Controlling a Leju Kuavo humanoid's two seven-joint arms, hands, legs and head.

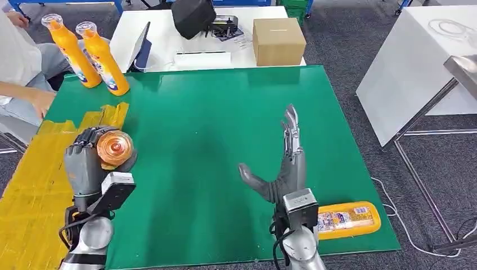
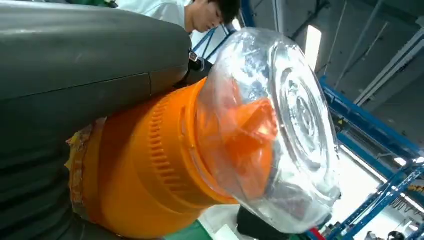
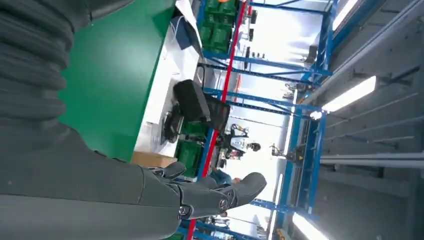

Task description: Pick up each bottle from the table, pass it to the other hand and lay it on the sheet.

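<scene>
My left hand [image 1: 85,160] grips an orange bottle [image 1: 114,148] upright, its clear cap [image 2: 280,125] facing the head camera, above the left edge of the green sheet [image 1: 197,140] where it meets the yellow taped strip [image 1: 34,185]. My right hand [image 1: 284,163] holds nothing, fingers straight and apart, thumb out, over mid-sheet with bare green all around it. A second bottle [image 1: 346,219] lies on its side at the near right edge of the sheet, beside my right wrist. Two more bottles [image 1: 93,53] stand at the far left corner, near a person's hand [image 1: 40,101].
</scene>
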